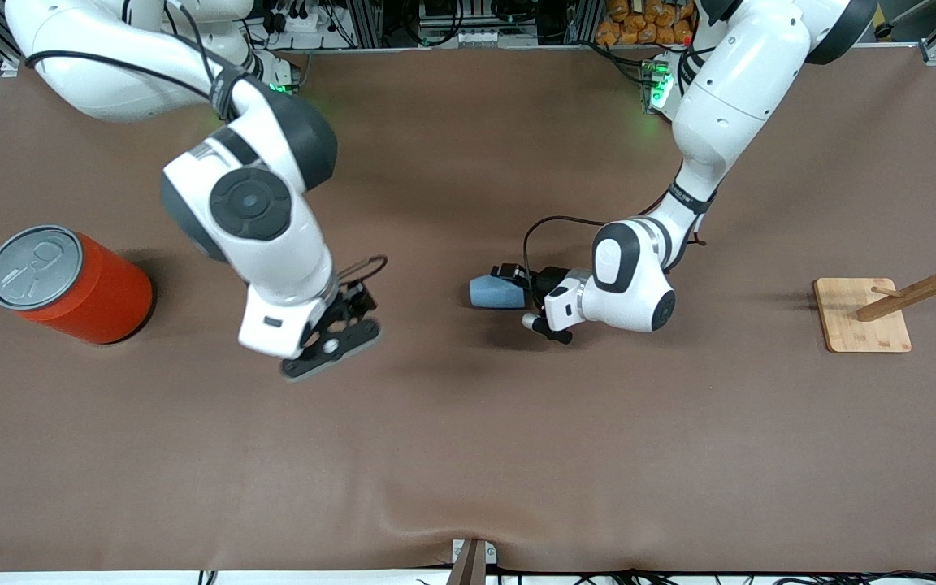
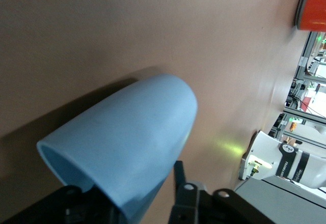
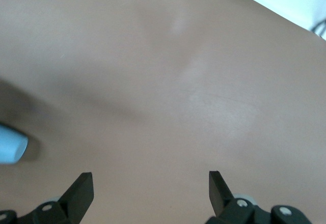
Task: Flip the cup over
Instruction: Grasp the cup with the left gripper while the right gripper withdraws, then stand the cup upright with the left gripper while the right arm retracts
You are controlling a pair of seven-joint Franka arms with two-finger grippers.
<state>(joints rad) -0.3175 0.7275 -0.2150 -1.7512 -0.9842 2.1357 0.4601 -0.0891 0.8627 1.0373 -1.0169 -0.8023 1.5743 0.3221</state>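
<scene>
Left gripper [image 1: 517, 283]: over the table's middle, fingers closing on the cup's rim.
Cup [image 1: 495, 292]: light blue, lying on its side, closed end pointing toward the right arm's end.
Right gripper [image 3: 151, 189]: moving above the brown table [image 1: 468, 455], fingers spread apart.
Orange can [image 1: 70, 284]: upright, at the right arm's end.

Cup [image 1: 494, 291] mid-table (on its side); can [image 1: 70, 284] at right arm's end; wooden rack [image 1: 882, 313] at left arm's end.

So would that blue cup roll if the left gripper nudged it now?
Probably: the cup lies sideways on the table, round and tapered, so it should curve. It looks light, thin plastic, and likely slides easily.
</scene>
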